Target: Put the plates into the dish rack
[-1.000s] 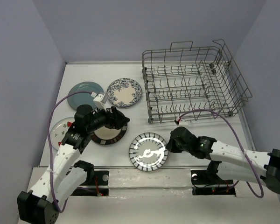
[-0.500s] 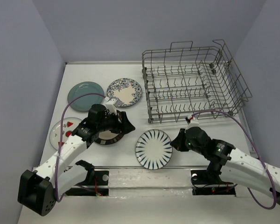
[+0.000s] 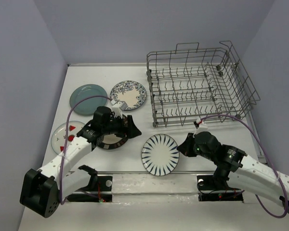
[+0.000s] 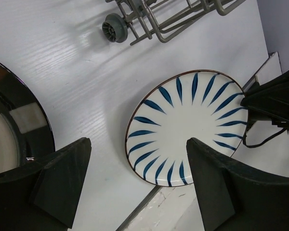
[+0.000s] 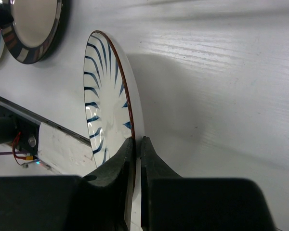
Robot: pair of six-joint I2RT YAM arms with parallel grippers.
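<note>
The striped plate (image 3: 160, 154) lies near the table's front edge, between the arms. My right gripper (image 3: 183, 146) is shut on its right rim; in the right wrist view the gripper (image 5: 137, 140) pinches the rim and the plate (image 5: 106, 96) looks tilted, gripped side raised. My left gripper (image 3: 131, 129) is open and empty above the brown-rimmed plate (image 3: 110, 141), and its wrist view (image 4: 142, 192) looks down on the striped plate (image 4: 185, 127). The teal plate (image 3: 88, 95), the blue-floral plate (image 3: 130, 94) and the white plate with small marks (image 3: 64, 135) lie flat at the left. The dish rack (image 3: 202, 86) stands empty at the back right.
A rack wheel and its front corner (image 4: 113, 26) sit just beyond the striped plate. The table's front edge with a metal strip (image 3: 149, 179) runs right below the plate. Walls close in the left, back and right sides.
The right arm has swung and the striped plate has slid a little to the right, with its rim held. My left gripper has moved right, over the brown-rimmed plate toward the striped one.
</note>
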